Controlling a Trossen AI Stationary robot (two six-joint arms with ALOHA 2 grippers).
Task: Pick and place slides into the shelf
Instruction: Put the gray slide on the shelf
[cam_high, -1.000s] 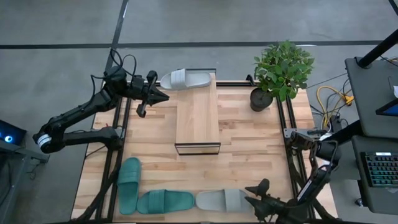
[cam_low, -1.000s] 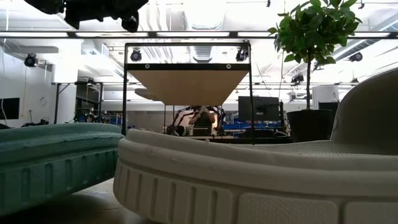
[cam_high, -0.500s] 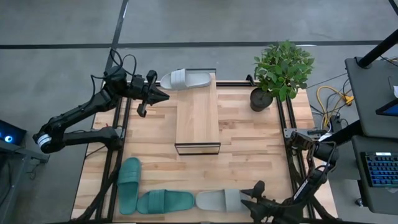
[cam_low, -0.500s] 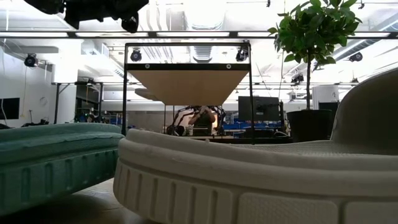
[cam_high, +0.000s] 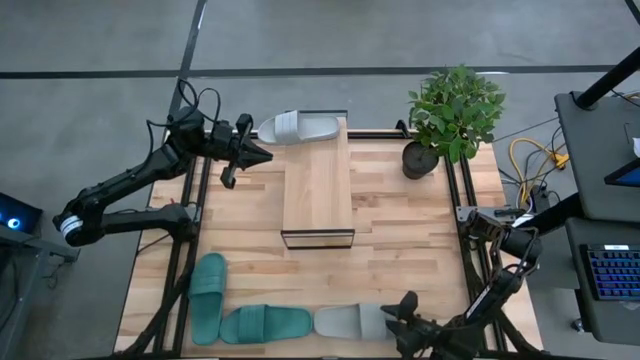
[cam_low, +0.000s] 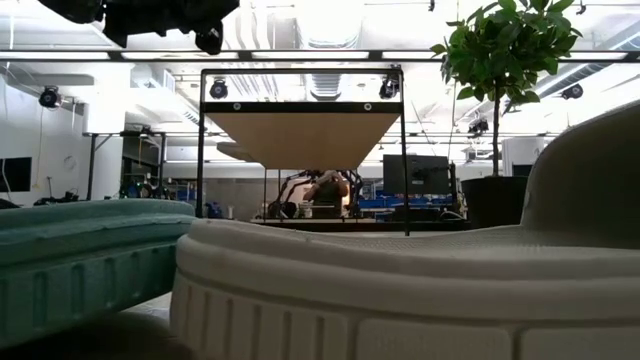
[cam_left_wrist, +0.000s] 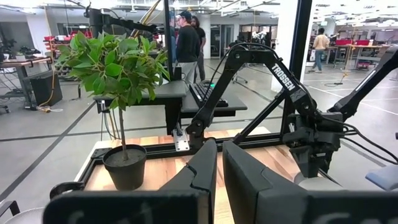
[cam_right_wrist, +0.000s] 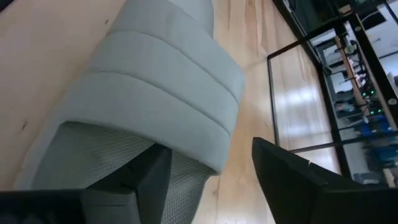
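A pale grey slide (cam_high: 350, 320) lies sole down at the table's near edge; it fills the low view (cam_low: 400, 300). My right gripper (cam_high: 398, 318) stands at its right end, open, with the slide's side between its fingers (cam_right_wrist: 210, 149). Two teal slides (cam_high: 208, 295) (cam_high: 265, 323) lie to the left of it. A second grey slide (cam_high: 298, 127) lies at the far end of the shelf (cam_high: 318, 190). My left gripper (cam_high: 262, 155) hangs shut and level, left of that slide, with nothing in it. My right gripper comes at the grey slide slanting down from the table's right. One finger (cam_right_wrist: 140, 180) lies on the footbed (cam_right_wrist: 93, 155) in front of the strap; the other finger (cam_right_wrist: 292, 180) stands outside the slide's side with bare table between. The slide stays flat on the table.
A potted plant (cam_high: 455, 110) stands at the table's far right corner. The shelf's dark frame (cam_low: 202, 140) rises in the middle of the table. Bare wood lies between the shelf and the plant. People stand in the room beyond (cam_left_wrist: 186, 43).
My right gripper has gone along the near edge toward the table's left, onto the grey slide's right end. The slide has slid a little toward the left on the table. My left arm has kept still.
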